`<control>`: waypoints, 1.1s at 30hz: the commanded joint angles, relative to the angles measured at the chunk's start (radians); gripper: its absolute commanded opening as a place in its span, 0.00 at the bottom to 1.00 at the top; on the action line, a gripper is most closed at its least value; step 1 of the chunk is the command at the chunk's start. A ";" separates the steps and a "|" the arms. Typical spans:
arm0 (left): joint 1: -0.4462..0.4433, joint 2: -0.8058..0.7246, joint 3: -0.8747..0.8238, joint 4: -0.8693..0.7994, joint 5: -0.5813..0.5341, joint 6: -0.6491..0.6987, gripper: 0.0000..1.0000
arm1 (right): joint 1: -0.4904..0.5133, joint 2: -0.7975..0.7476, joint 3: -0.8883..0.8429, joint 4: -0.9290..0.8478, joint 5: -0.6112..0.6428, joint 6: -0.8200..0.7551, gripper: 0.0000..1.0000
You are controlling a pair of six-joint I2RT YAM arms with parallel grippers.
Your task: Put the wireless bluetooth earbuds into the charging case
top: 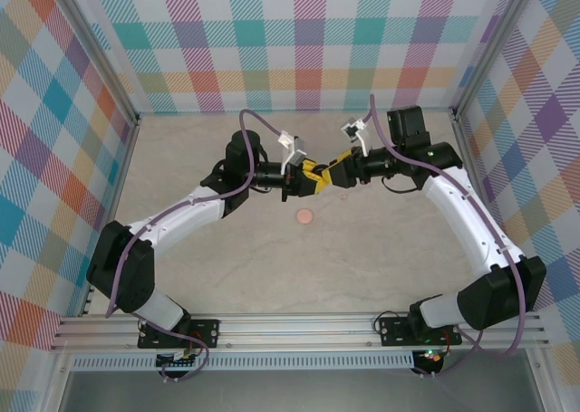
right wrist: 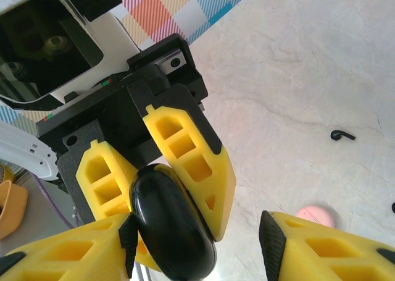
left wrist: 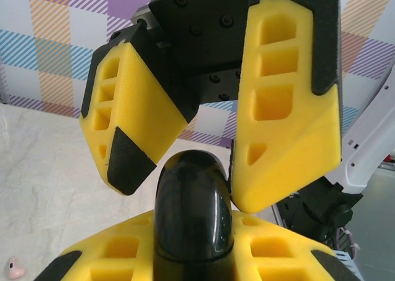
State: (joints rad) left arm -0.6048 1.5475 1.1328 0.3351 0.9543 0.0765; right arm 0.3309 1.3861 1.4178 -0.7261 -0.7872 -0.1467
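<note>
A glossy black charging case (left wrist: 193,207) is held up in the air, with my left gripper (left wrist: 193,247) shut on its lower half. The lid seam shows no gap. My right gripper (right wrist: 200,238) stands open around the same black charging case (right wrist: 170,222). Its left fingertip (right wrist: 126,234) is against the case and its right fingertip (right wrist: 271,238) is well apart from it. From above, both grippers (top: 304,177) (top: 331,174) meet nose to nose over the middle of the table. Two black earbuds lie on the table. A pale pink earbud (left wrist: 15,268) lies there too.
A round pink case (top: 304,216) sits on the marble table (top: 217,267) just in front of the two grippers. Checked walls (top: 299,41) close the table in at the back and on both sides.
</note>
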 commanded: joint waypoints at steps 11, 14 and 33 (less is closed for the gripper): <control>-0.023 -0.074 -0.022 -0.014 0.033 0.091 0.05 | 0.002 -0.026 0.013 0.075 0.215 0.079 0.57; -0.023 -0.079 -0.025 -0.016 0.032 0.092 0.05 | 0.001 -0.018 0.018 0.067 0.202 0.078 0.57; -0.014 -0.051 -0.059 0.087 -0.089 -0.019 0.06 | -0.061 -0.117 -0.023 0.121 0.354 0.230 0.61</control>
State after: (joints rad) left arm -0.6147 1.5154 1.0908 0.3462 0.8711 0.0906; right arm 0.3004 1.2854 1.4078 -0.6285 -0.5011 0.0113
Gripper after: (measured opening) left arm 0.229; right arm 0.607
